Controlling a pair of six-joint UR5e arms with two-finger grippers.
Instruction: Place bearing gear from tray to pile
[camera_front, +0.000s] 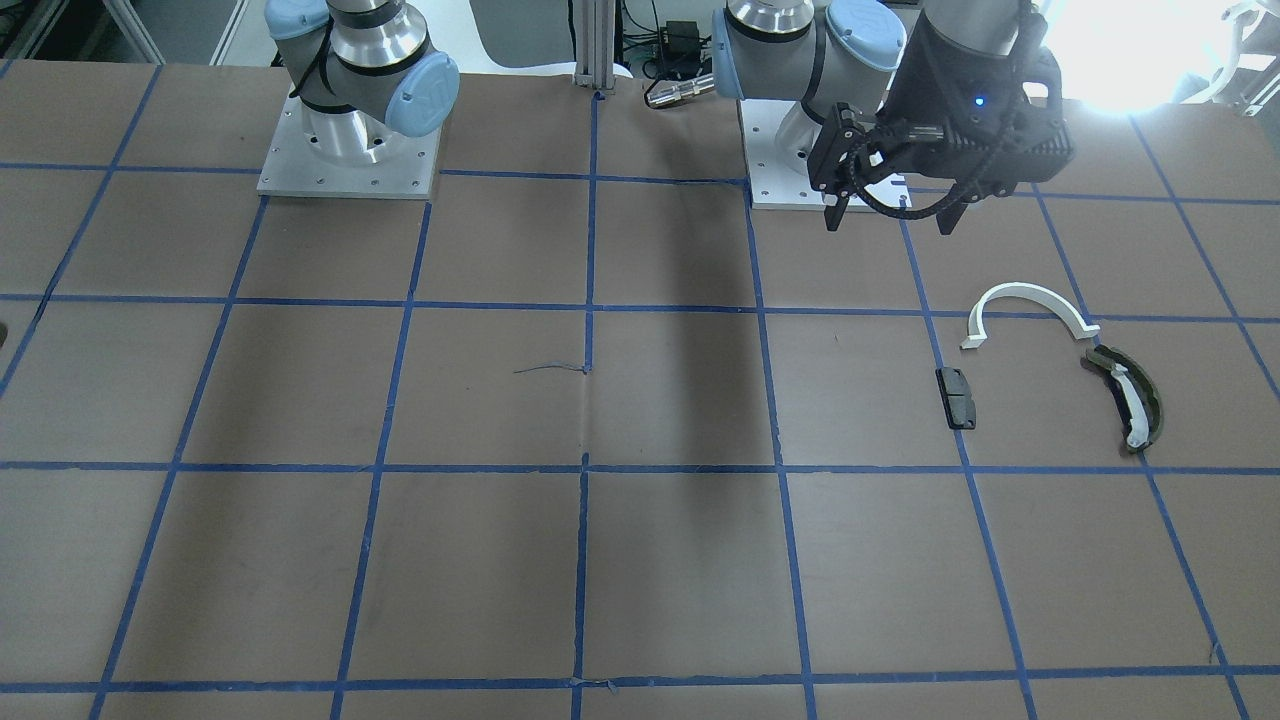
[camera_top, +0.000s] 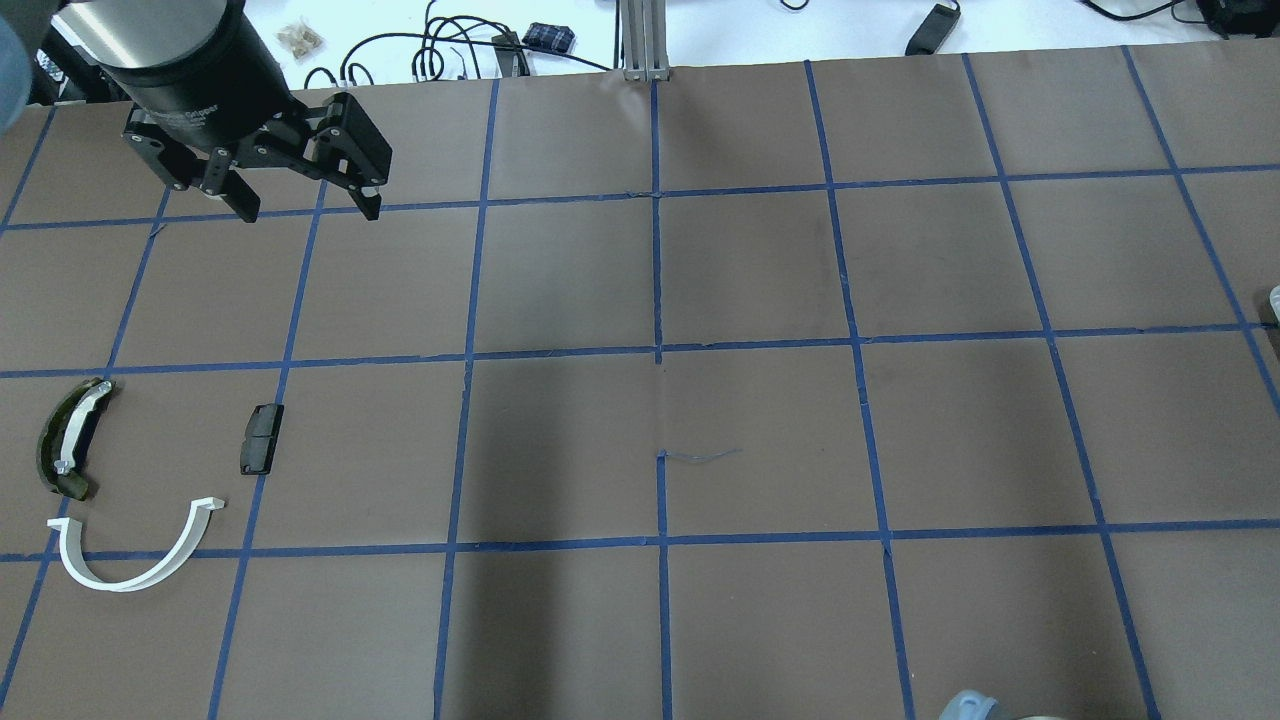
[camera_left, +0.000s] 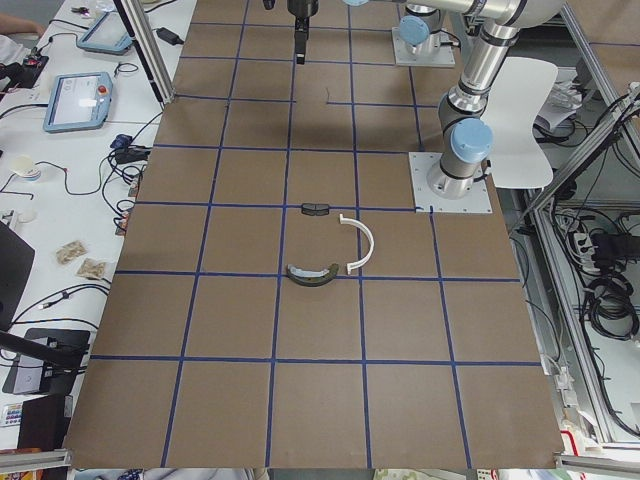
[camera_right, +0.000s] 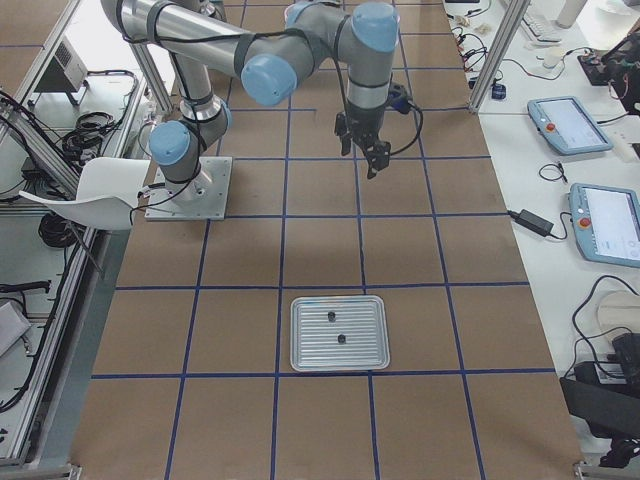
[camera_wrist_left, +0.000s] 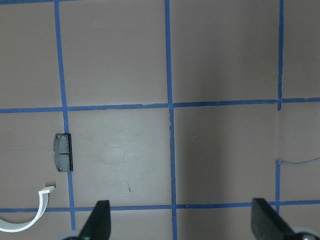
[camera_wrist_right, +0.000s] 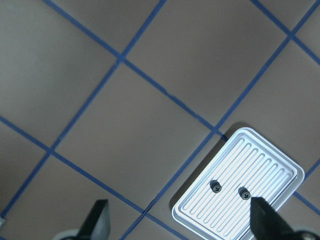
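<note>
Bearing gears: two, dark, side by side in ribbed tray, five o'clock in right wrist view.
Right hand: released, empty, well apart from tray.
Left hand: released, empty.
Pile: three loose parts, eight o'clock overhead.
Advice: likely centre over one gear, descend plumb, spare its neighbour.
Desk: brown paper, blue tape grid.
Room: cables, tablets alongside.

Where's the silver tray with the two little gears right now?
The silver ribbed metal tray sits at the brown table end on the robot's right, low centre in the exterior right view, holding two small dark gears, clear of the right gripper.
</note>
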